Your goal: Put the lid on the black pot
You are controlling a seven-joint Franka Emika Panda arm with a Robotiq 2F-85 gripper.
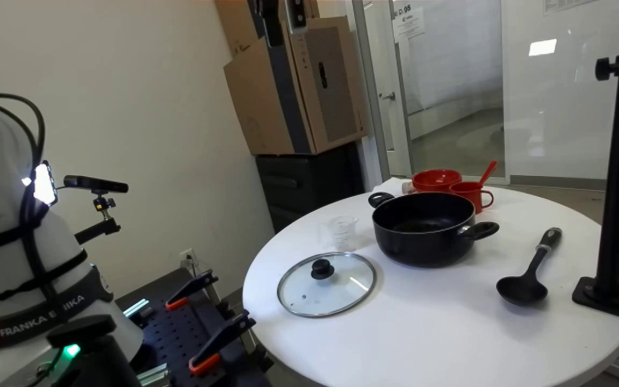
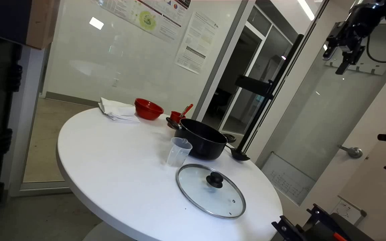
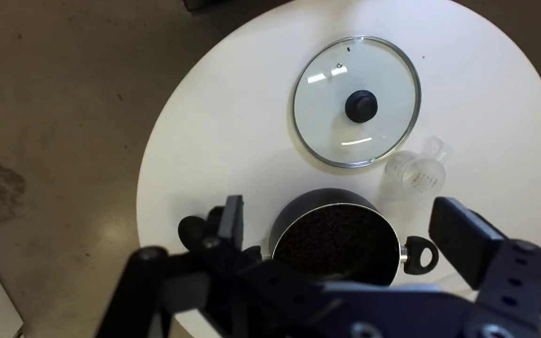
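The round glass lid (image 1: 331, 295) lies flat on the white table, its dark knob up, in both exterior views (image 2: 203, 194). The black pot (image 1: 422, 244) stands upright beside it, uncovered, its dark inside showing; it also shows in an exterior view (image 2: 201, 144). My gripper (image 2: 335, 63) is open and empty, high above the table. In the wrist view my open fingers (image 3: 338, 209) frame the black pot (image 3: 320, 199) far below, and my gripper hides its near part. The lid (image 3: 331, 126) lies fully in view beyond the pot there.
A clear measuring cup (image 1: 343, 232) stands close to the lid and pot. Red bowls (image 2: 148, 108), a red mug (image 1: 468, 194) and white napkins (image 2: 117, 109) sit behind the pot. A black ladle (image 1: 524, 287) lies near a black post (image 1: 613, 215) at the table's edge (image 2: 79, 194).
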